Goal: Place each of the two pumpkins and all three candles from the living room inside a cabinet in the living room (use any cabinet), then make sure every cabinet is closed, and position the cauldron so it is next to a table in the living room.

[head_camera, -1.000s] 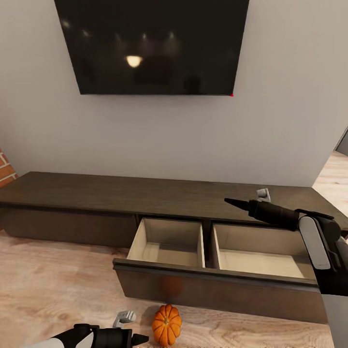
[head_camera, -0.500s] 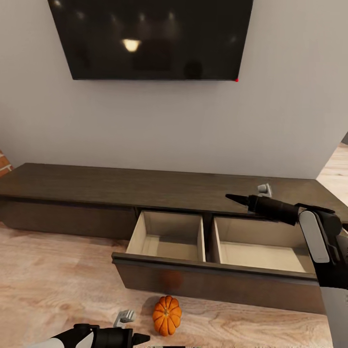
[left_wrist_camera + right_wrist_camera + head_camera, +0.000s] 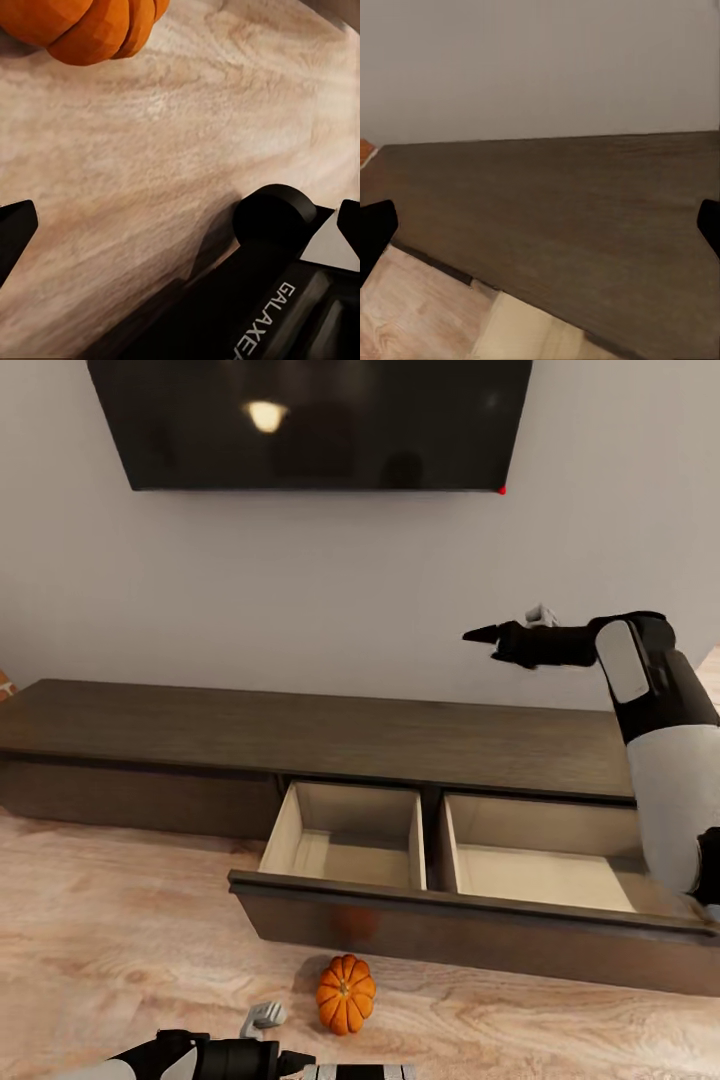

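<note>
Head view: we hold our left gripper [image 3: 300, 1063] wide just short of the pumpkin [image 3: 345, 993], and our right gripper [image 3: 478, 634] wide above the cabinet [image 3: 300, 735].

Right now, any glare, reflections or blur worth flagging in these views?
Head view: sharp; ceiling-light glare on the black wall screen, faint orange reflection of the pumpkin on the open drawer front. Left wrist view: crisp, arm shadow on floor. Right wrist view: soft, cabinet top slightly blurred.
</note>
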Motion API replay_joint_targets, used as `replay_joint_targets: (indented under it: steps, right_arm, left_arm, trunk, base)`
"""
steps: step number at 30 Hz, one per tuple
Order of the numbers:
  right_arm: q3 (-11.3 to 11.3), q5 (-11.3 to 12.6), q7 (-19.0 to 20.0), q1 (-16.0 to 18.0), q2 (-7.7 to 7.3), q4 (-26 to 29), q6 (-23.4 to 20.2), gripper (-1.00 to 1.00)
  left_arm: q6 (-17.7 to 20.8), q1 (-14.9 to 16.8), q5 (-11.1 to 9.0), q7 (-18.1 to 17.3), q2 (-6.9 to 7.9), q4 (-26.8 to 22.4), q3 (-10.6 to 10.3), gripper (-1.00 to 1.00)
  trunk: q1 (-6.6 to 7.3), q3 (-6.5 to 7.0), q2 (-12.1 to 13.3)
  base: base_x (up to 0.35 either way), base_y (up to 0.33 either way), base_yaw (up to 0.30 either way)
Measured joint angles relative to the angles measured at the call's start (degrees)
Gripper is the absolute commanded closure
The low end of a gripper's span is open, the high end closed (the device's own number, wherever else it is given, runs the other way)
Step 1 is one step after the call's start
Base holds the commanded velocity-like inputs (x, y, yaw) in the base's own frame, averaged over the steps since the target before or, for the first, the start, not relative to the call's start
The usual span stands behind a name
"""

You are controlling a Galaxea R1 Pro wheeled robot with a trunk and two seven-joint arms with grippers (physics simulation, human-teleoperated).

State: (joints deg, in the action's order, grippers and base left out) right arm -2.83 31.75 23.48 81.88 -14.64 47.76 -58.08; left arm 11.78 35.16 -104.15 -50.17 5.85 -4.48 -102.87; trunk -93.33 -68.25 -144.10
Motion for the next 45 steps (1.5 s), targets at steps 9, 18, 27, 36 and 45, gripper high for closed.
replay_joint_targets:
  steps: [9,18,27,36,45]
  right_arm:
    - [-1.0,0.2,-16.2,16.4,9.45,-13.7,0.1,-1.0]
    - [-4.1,25.8,-16.7,18.4,9.36,-17.7,-0.1,-1.0]
    - [-23.9,66.1,-16.6,18.6,8.81,-19.1,-0.1,-1.0]
    - [-30.2,77.3,-17.0,18.6,6.85,-14.3,0.1,-1.0]
    - [-30.3,77.4,-17.1,18.6,5.98,-13.2,0.2,-1.0]
  left_arm:
    - [0.0,0.0,0.1,-0.1,0.37,0.2,-0.2,-1.0]
    - [0.0,0.0,0.1,-0.1,0.39,0.2,-0.2,-1.0]
    - [0.0,0.0,0.1,-0.1,0.39,0.3,-0.2,-1.0]
    - [0.0,0.0,0.1,-0.1,0.39,0.3,-0.2,-1.0]
    - [0.0,0.0,-0.2,-0.1,0.45,0.3,0.1,-1.0]
  trunk:
    - [-0.24,-2.0,-0.1]
    - [-0.48,-4.0,-0.2]
    - [-0.71,-5.99,-0.4]
    - [-0.94,-7.99,-0.5]
    - [-1.17,-9.98,-0.6]
  base:
    - [0.0,0.0,0.0]
    - [0.0,0.0,0.0]
    - [0.0,0.0,0.0]
    - [0.0,0.0,0.0]
    - [0.0,0.0,0.0]
